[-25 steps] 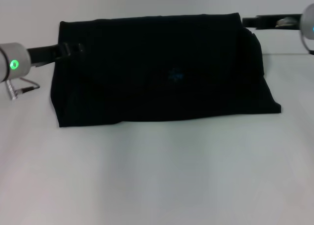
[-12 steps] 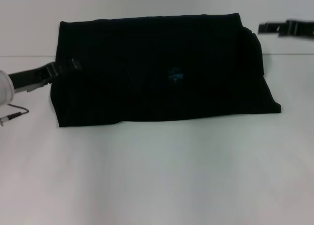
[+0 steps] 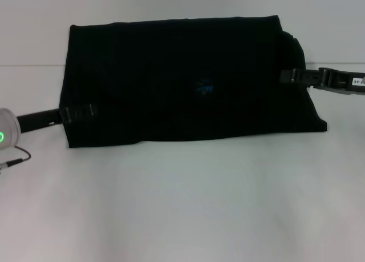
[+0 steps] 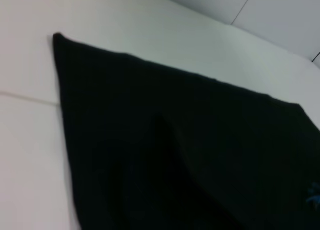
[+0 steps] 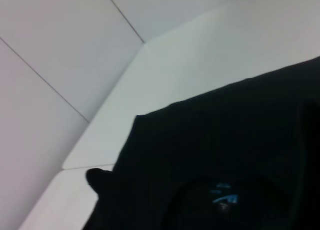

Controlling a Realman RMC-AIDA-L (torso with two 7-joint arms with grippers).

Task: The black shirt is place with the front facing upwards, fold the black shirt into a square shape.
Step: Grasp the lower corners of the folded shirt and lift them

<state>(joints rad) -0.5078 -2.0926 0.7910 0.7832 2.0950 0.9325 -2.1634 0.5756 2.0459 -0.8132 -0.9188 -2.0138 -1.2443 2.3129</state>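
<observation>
The black shirt [image 3: 182, 79] lies folded into a wide rectangle on the white table [image 3: 182, 205], with its small blue neck label [image 3: 204, 88] showing near the middle. No chest letters show. My left gripper [image 3: 84, 111] is at the shirt's left edge, near its front left corner. My right gripper [image 3: 286, 76] is at the shirt's right edge, about halfway along it. The left wrist view shows the shirt [image 4: 175, 155] up close. The right wrist view shows the shirt [image 5: 225, 150] and the label [image 5: 223, 197].
A thin cable [image 3: 14, 159] hangs from my left arm over the table at the far left. A seam line [image 3: 28, 65] crosses the table beneath the shirt. The white wall [image 5: 60, 34] rises behind the table.
My left gripper has moved from the shirt's upper left edge toward its front left corner. My right gripper has come from beyond the back right corner to the middle of the right edge. The shirt has not moved.
</observation>
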